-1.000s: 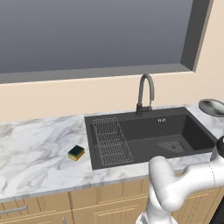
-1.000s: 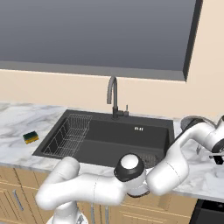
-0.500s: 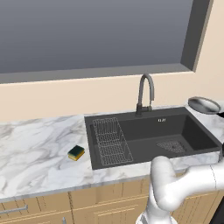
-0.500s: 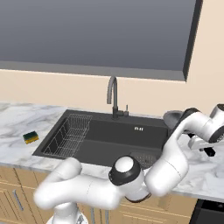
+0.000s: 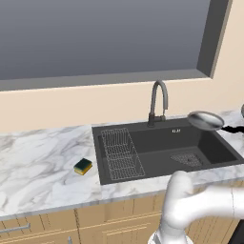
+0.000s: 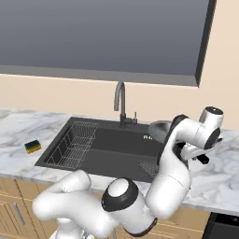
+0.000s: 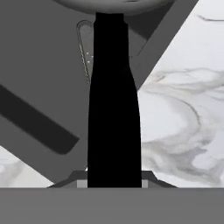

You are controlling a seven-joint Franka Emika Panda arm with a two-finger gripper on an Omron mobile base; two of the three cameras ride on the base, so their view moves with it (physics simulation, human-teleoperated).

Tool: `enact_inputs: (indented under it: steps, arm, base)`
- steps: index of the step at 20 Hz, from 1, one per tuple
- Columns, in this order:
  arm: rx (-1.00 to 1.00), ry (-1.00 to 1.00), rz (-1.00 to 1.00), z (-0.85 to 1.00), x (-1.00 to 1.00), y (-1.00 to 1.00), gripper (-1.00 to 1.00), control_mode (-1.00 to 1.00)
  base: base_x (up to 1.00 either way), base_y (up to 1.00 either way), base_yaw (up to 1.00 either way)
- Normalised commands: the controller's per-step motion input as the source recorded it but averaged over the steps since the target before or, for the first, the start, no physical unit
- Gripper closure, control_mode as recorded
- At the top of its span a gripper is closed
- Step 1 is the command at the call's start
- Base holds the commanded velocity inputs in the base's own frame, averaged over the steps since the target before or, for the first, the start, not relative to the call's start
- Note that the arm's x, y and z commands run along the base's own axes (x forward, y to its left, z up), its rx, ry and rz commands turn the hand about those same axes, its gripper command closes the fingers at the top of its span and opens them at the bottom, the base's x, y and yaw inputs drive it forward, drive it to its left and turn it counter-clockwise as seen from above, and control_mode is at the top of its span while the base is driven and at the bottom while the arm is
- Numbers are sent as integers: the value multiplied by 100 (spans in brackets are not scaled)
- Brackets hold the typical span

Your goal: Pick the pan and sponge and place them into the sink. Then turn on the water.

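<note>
The round silver pan (image 5: 206, 120) hangs level in the air over the right end of the dark sink (image 5: 143, 127). Its thin black handle (image 5: 233, 128) points right. In the hand view the handle (image 7: 113, 109) runs straight up between my fingers, and my gripper (image 7: 113, 177) is shut on it; the pan's rim (image 7: 113, 3) shows at the top edge. In the right base view the pan (image 6: 159, 130) is partly hidden behind my arm, above the sink (image 6: 107, 151). The yellow and green sponge (image 5: 83, 166) lies on the marble counter left of the sink, also seen as the sponge (image 6: 32, 146). No water runs.
A dark gooseneck faucet (image 5: 158, 101) stands at the back rim of the sink, just left of the pan. A wire grid rack (image 5: 121, 152) fills the basin's left side. Marble counter (image 7: 183, 118) lies to the right of the sink. A window wall rises behind.
My arm has carried the pan to the left, from above the counter at the right to above the sink's right end. The sponge has stayed where it was.
</note>
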Motion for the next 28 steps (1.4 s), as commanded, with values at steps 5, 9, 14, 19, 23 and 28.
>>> enact_inputs:
  steps: [5, 9, 14, 19, 23, 28]
  arm:
    - [-9, -1, 15, 0, -7, 75, 100, -100]
    - [-8, -1, 16, 0, 0, 58, 100, -100]
    - [-9, 0, 24, 0, 0, 34, 100, -100]
    - [-6, 0, 24, -4, 4, 14, 100, -100]
    - [-1, 0, 22, -10, 20, 11, 100, -100]
    - [-2, 0, 17, -6, 12, 31, 100, -100]
  base:
    - [0, 0, 0]
    - [0, 0, 0]
    - [0, 0, 0]
    - [0, 0, 0]
    - [0, 0, 0]
    - [0, 0, 0]
